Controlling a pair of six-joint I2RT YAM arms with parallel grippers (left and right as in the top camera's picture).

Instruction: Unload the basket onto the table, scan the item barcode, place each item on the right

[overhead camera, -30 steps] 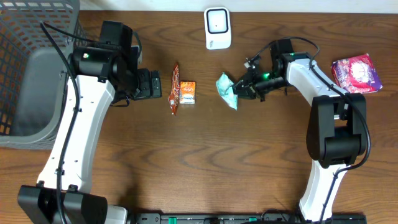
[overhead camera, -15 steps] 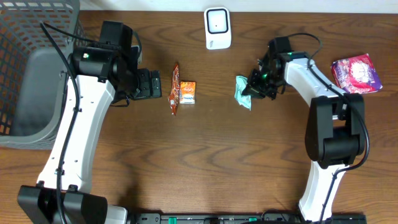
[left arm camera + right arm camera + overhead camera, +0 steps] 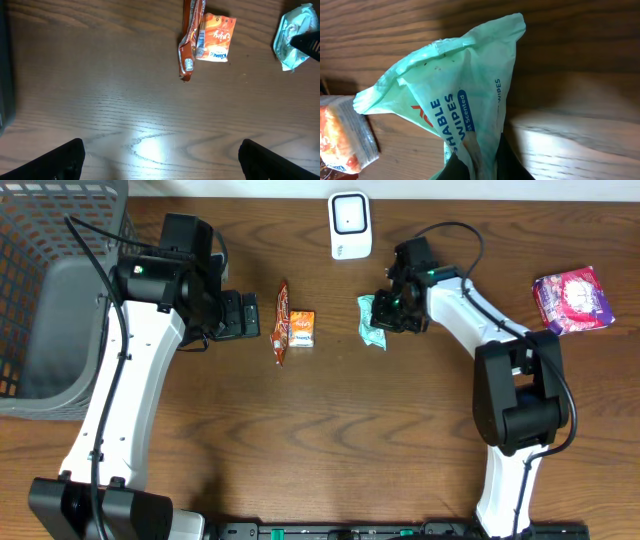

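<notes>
Wipes packet (image 3: 371, 320), pale green with blue print: pinched at one end by the right gripper (image 3: 392, 308), jaws narrow and clamped on the film. In the right wrist view the packet (image 3: 465, 85) fans out from the dark fingertips (image 3: 477, 167). Position: just on the near side of the scanner (image 3: 350, 225), a little to its right. Whether it touches the counter (image 3: 330, 430) cannot be told.

Change: half a second ago the packet sat further right. It has since moved left and slightly farther away, toward the scanner, with the right wrist swung the same way. The left arm has not moved.

Left gripper (image 3: 245, 315): jaws wide, holding nothing, left of the loose items.

Counter: dark wood grain, with a light wall strip along the far edge.

Loose items: orange packet (image 3: 301, 328) touching a brown wrapper (image 3: 281, 323), left of the wipes. Pink packet (image 3: 572, 298) at far right, well apart.

Container: grey mesh basket (image 3: 20, 240) at far left, its smooth grey floor showing.
</notes>
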